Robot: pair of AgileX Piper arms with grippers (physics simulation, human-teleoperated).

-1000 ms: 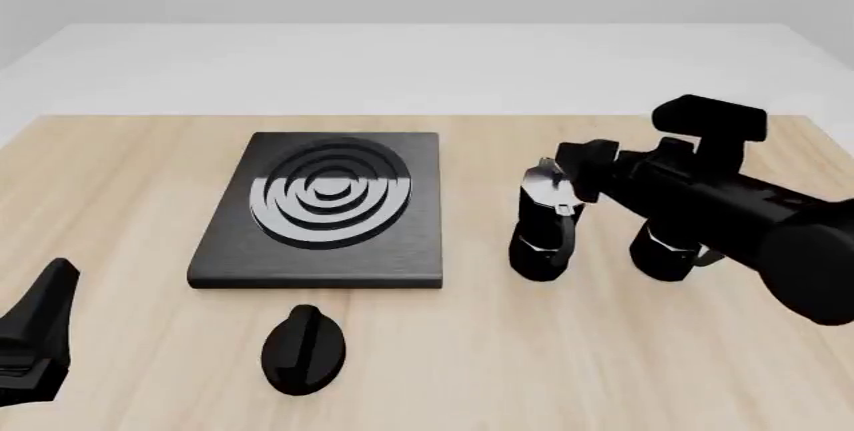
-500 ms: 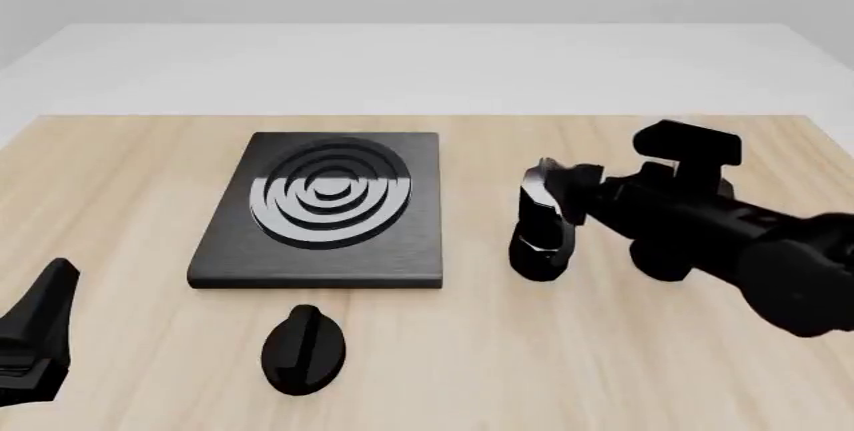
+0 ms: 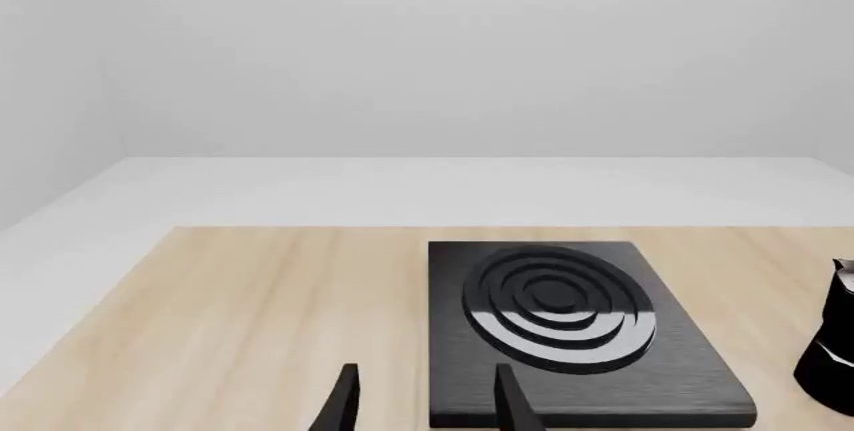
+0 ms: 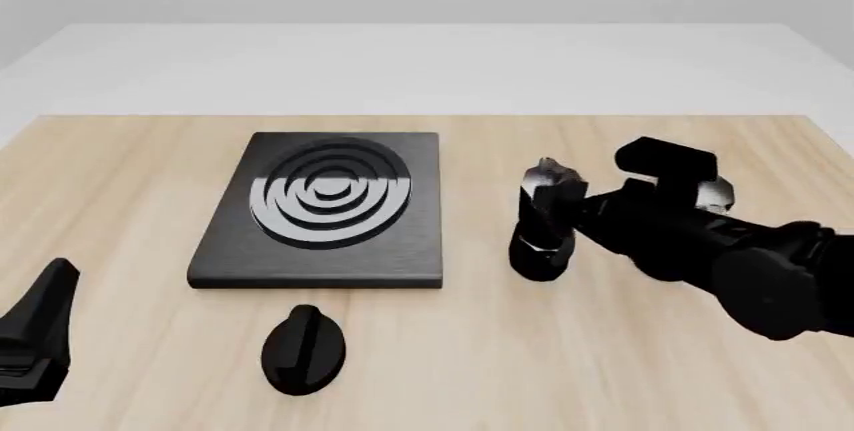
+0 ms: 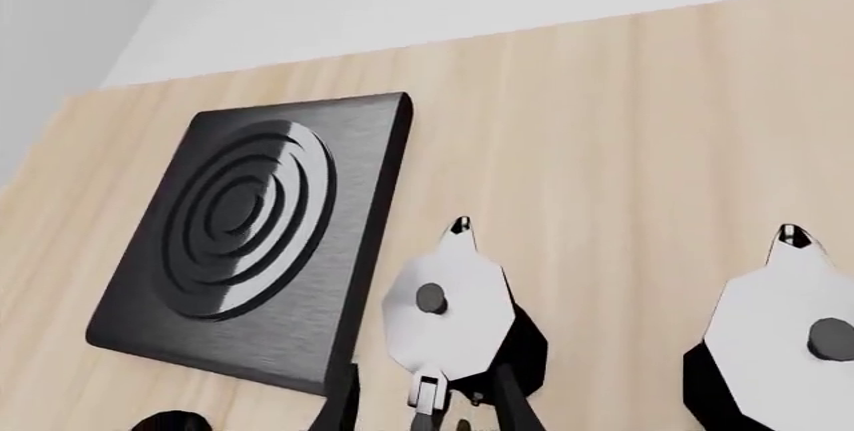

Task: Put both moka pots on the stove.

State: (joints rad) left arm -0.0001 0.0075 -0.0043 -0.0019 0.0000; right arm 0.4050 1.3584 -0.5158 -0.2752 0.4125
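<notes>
a: let's begin with the near moka pot [image 4: 543,226]. it stands upright on the table [image 4: 120,181], just to the right of the stove [image 4: 324,209] and not touching it. a second ago its lid was in plain view beside our right gripper [image 4: 566,213]; now the arm sits lower and the lid still shows.

b: agreed. in the right wrist view that pot [image 5: 454,309] has its handle between the two fingertips [image 5: 505,396], which stand on either side of it. we can't tell whether they press on the handle yet; the jaws look spread with a gap.

a: so we count this as the approach finishing, not a hold. the second moka pot [image 5: 787,336] stands beside the first, farther from the stove, and in the front view our arm hides it.

b: the stove's ring burner [image 3: 561,301] carries nothing, so neither pot is placed yet. the black oval knob [image 4: 303,347] lies in front of the slab, well apart from both pots.

a: our left gripper [image 3: 420,401] waits low on the left, fingers parted and holding nothing.

b: then closing on the handle looks like our next move, before any lift toward the burner.
</notes>
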